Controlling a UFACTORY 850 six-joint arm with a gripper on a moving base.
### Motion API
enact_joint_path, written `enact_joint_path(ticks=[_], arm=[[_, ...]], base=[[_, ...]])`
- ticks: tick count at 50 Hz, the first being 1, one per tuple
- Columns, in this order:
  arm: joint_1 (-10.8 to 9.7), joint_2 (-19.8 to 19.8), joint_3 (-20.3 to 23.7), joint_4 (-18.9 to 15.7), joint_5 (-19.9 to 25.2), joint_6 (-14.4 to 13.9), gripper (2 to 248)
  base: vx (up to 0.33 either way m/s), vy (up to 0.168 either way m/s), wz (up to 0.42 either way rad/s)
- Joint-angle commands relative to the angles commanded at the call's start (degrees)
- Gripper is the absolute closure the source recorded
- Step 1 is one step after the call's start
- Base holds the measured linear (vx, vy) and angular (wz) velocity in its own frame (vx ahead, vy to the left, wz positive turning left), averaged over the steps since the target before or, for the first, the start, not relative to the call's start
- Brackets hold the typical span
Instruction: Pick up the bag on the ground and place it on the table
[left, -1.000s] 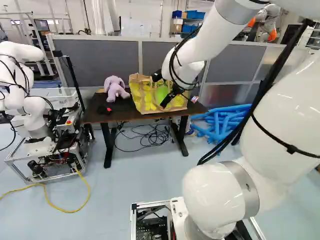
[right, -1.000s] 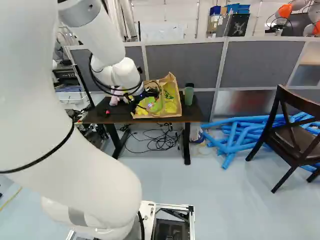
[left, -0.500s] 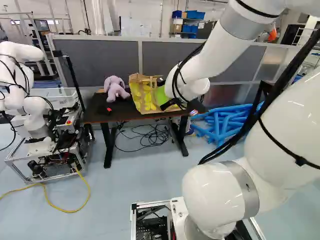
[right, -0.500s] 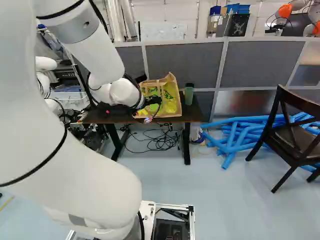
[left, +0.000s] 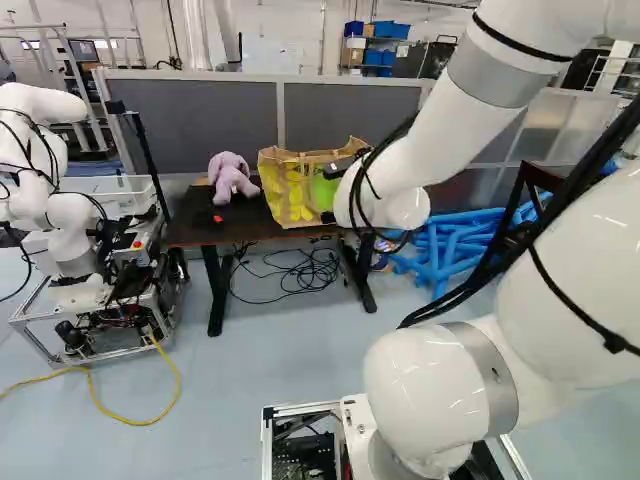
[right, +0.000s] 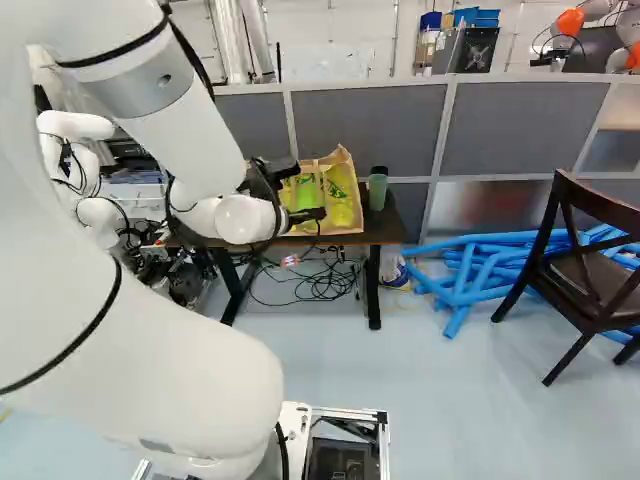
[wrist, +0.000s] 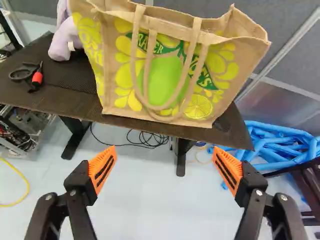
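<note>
The bag (wrist: 166, 75) stands upright ahead of the claw (right: 308, 192), not between its fingers and not touched by them. The claw (wrist: 165, 165) has its two fingers spread wide apart, an orange pad on each, with only the view of the floor between them. The bag's two handles (wrist: 134, 62) hang down over its near face, clear of both fingers.

The bag rests on the dark worktop (wrist: 50, 95), its base close along the front edge. A green cup (right: 378, 190) stands beside the bag, and on the other side sits a purple soft toy (wrist: 62, 45). Near the toy lies a small black and red tool (wrist: 37, 77). Black cables (left: 300, 272) are tangled on the floor under the worktop, and a grey partition (right: 370, 130) rises behind it. Blue foam tubes (right: 470, 270) are heaped past the cup's end, near a dark wooden chair (right: 580, 285) at the right of the right base view. At the left of the left base view stands another robot (left: 72, 220), with a yellow cable (left: 130, 421) on the floor near it.

The bag's mouth points up, and its broad face, printed in yellow and green, is turned to the claw. Its long axis runs sideways, roughly in line with the worktop's front edge, from the toy's side towards the foam tubes' side
</note>
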Motion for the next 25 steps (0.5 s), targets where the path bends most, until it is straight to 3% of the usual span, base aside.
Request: enact_joint_path(ticks=[25], arm=[[-0.36,2.07,6.23,-0.62,10.38,7.35,3]], base=[[0.000,0.000,0.000]])
